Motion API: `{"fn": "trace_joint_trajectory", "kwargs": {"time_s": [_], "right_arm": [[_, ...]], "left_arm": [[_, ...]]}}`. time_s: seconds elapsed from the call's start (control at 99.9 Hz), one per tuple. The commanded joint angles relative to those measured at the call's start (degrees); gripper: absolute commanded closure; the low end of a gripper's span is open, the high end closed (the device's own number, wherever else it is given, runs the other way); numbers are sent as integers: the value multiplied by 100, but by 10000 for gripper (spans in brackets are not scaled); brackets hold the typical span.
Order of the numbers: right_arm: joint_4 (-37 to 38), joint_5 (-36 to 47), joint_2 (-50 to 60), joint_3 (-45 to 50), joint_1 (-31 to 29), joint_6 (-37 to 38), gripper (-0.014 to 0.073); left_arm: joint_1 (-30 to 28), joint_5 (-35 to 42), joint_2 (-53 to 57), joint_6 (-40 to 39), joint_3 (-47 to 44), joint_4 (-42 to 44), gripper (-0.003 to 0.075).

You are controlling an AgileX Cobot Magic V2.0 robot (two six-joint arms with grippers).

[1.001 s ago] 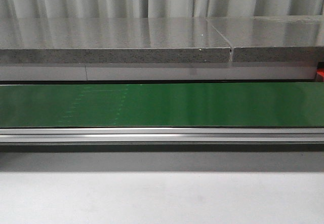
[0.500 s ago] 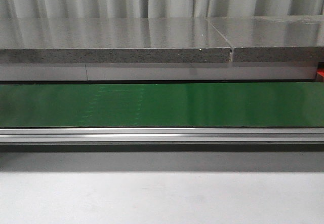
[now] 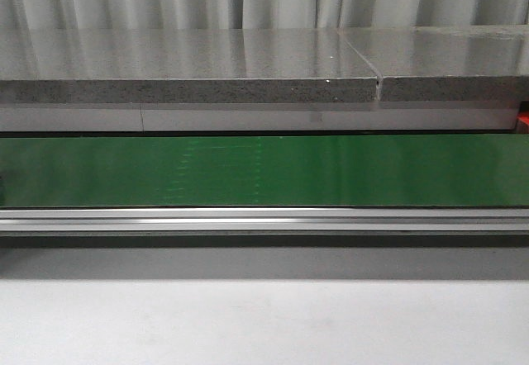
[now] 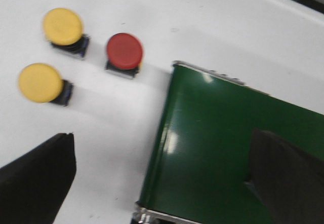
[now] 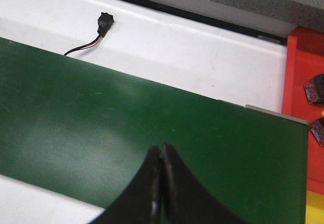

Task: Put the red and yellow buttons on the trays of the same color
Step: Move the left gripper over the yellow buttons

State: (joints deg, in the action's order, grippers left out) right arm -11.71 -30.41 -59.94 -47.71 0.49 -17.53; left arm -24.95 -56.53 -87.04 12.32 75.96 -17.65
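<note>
Black left gripper [image 4: 157,178] gapes wide over our green belt [image 4: 223,148]; red button [image 4: 124,50] and two yellow buttons [image 4: 50,57] sit beyond. Right gripper [image 5: 161,183] clamped empty. Buttons crowd together: we risk nudging neighbours.

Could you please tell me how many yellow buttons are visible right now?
2: both on the white table, one yellow button beside the red button, the other yellow button close by. Others may lie out of view.

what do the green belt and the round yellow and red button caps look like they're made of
Green conveyor belt: likely smooth PVC or rubber, glossy; light reflects off it. Two yellow button caps and the red cap: probably matte moulded plastic, evenly coloured, though blurred.
</note>
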Motion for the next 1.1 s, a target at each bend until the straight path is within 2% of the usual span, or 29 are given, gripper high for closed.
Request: {"fn": "trace_joint_trajectory", "kwargs": {"time_s": [0.0, 0.16, 0.53, 0.75, 1.091], "right_arm": [[-1, 323, 114, -141, -4, -45, 662], [-1, 323, 114, -141, -4, -45, 662], [-1, 323, 114, -141, -4, -45, 662], [-1, 323, 114, -141, -4, -45, 662], [-1, 323, 114, -141, -4, -45, 662]], "left_arm": [[-171, 329, 188, -251, 13, 229, 50], [-343, 503, -78, -319, -128, 429, 50], [-354, 1259, -930, -596, -128, 841, 50], [-438, 1688, -1289, -611, -95, 807, 50], [-511, 1534, -1970, -611, 522, 765, 50]]}}
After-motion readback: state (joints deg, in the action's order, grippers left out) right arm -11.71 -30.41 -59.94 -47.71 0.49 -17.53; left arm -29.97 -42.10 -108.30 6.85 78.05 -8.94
